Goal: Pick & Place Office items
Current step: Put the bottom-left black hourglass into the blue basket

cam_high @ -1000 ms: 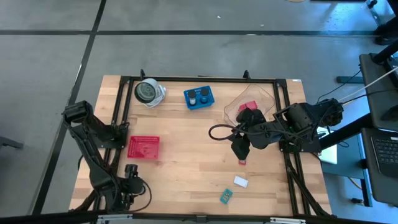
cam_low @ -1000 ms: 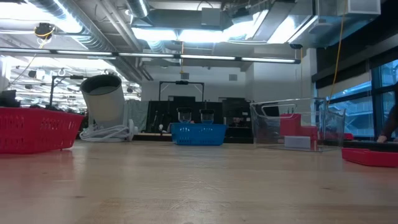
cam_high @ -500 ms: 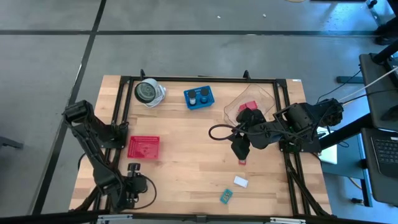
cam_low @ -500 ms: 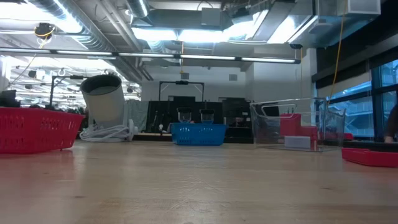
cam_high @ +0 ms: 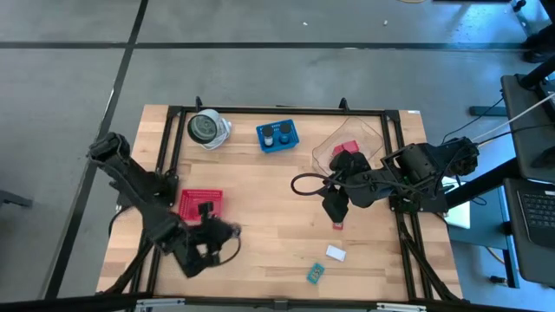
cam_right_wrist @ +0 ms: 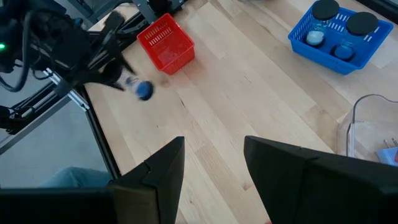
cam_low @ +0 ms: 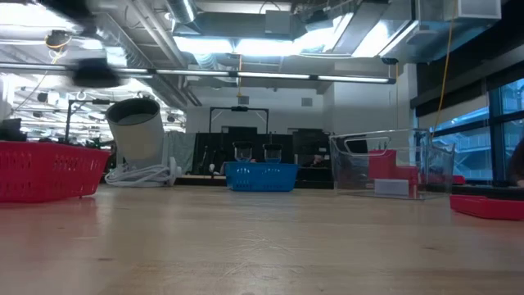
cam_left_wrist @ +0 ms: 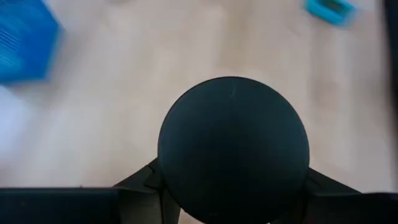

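The left gripper [cam_high: 227, 230] is clamped on a black-lidded bottle, at the red tray's [cam_high: 200, 205] four o'clock. It should go to the blue basket [cam_high: 277, 136] at one o'clock, slowly. The right gripper [cam_high: 336, 211] waits, fingers apart

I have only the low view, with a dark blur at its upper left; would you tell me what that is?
Observer: That is the left arm. The left gripper hangs over the table beside the red tray, with a dark-lidded bottle in its jaws.
Operator: Thank you. Where is the right gripper?
Observer: The right gripper is near the clear tub, jaws open, high above a small red piece.
Operator: Do any loose pieces lie nearer the camera?
Observer: Yes, a white block and a teal block lie apart from each other near the front edge.
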Controlling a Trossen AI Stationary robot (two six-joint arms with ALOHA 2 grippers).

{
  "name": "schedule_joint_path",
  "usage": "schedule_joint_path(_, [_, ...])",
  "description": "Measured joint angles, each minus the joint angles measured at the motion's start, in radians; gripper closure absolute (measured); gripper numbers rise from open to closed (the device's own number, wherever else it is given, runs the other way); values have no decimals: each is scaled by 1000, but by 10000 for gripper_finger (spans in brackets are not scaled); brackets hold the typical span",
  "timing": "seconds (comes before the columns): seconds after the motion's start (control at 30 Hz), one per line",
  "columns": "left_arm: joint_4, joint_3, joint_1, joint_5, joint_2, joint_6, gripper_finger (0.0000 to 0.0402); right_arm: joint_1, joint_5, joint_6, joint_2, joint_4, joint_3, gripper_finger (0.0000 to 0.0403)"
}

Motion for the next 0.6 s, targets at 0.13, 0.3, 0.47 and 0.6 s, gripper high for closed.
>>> schedule_joint_path(0.13, [2,28,128,-145,-2,134,239,0,0,0,0,0,0,232])
schedule_joint_path(0.3, [70,45,316,-276,-3,269,238,0,0,0,0,0,0,232])
schedule_joint_path(0.47, [212,31,511,-245,-3,418,238,0,0,0,0,0,0,232])
schedule_joint_path(0.6, [386,-13,663,-134,-3,527,238,0,0,0,0,0,0,232])
